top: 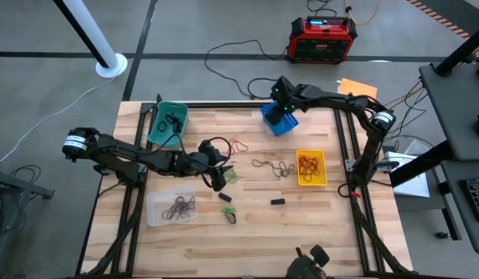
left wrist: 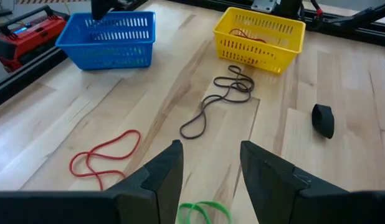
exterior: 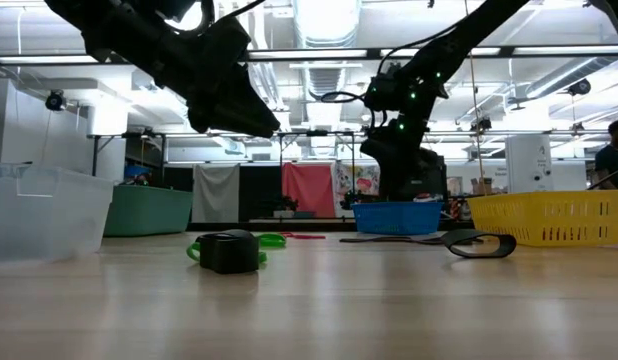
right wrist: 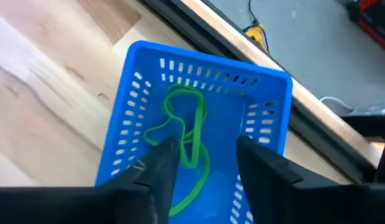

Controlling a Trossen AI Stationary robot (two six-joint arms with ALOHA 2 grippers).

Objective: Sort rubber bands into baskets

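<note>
Overhead view straight down; low view level across table (exterior: 309,300); wrist views close, both sharing blue basket (left wrist: 111,38)

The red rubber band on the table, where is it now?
In the high view, the red rubber band lies on the bare wood, between the teal basket and the blue basket.

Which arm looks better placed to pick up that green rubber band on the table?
Probably the left: its open pincer hovers right over the green rubber band. The right pincer is over the blue basket.
</note>
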